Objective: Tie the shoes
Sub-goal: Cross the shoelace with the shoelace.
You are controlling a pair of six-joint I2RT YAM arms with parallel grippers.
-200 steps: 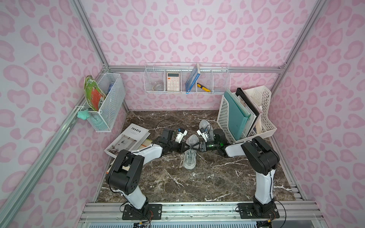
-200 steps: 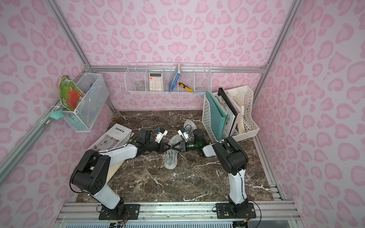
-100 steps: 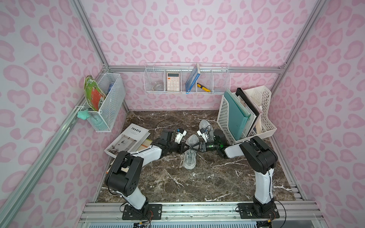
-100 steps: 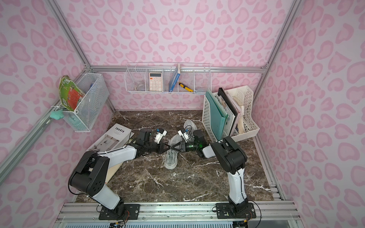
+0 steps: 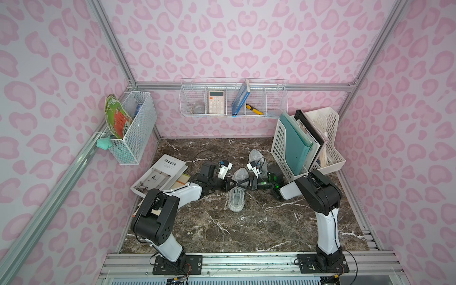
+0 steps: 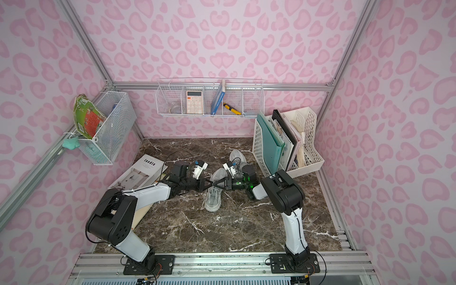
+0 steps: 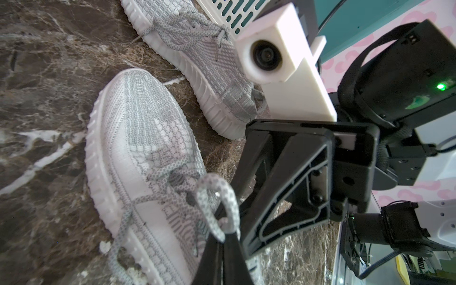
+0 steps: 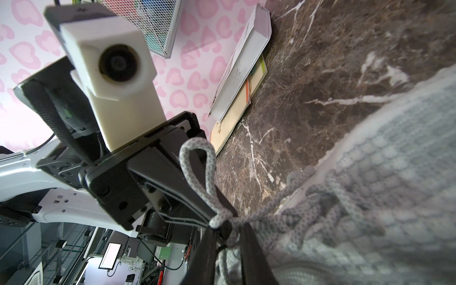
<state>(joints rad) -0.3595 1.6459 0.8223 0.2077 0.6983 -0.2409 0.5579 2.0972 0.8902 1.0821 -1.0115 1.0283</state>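
Note:
Two light grey knit shoes lie on the marble floor. The near shoe points toward the back, and the far shoe lies behind it by the file rack. Both grippers meet tip to tip over the near shoe's laces. My left gripper is shut on the base of a lace loop. My right gripper has its fingers slightly apart, and a lace strand and the knot lie between them.
A stack of books lies at the left by the wall. A white file rack with folders stands at the back right, close to the right arm. Wire baskets hang on the left wall and the back wall.
Both grippers stay almost where they were over the near shoe. The right arm's elbow has edged slightly to the left.

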